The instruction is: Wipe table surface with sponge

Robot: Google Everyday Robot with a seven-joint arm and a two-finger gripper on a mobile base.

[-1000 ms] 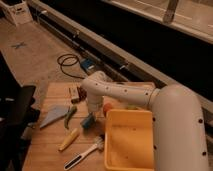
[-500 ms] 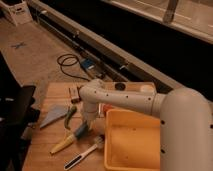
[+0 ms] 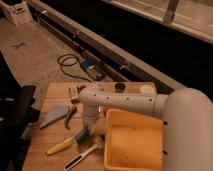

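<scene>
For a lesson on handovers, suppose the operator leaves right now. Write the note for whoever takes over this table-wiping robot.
Gripper: low over the table surface, just left of the yellow bin. I cannot tell whether it is holding anything.
Sponge: at the gripper's tip, about table level, between the long yellow object and the bin.
Nearby: triangular cloth to the left, brush in front.
Done: gripper is at the sponge.
Left: confirm the hold, then wipe the table surface. No wiped patch can be made out.

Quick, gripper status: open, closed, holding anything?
Gripper: low over the table surface, at the sponge, left of the yellow bin; shut.
</scene>
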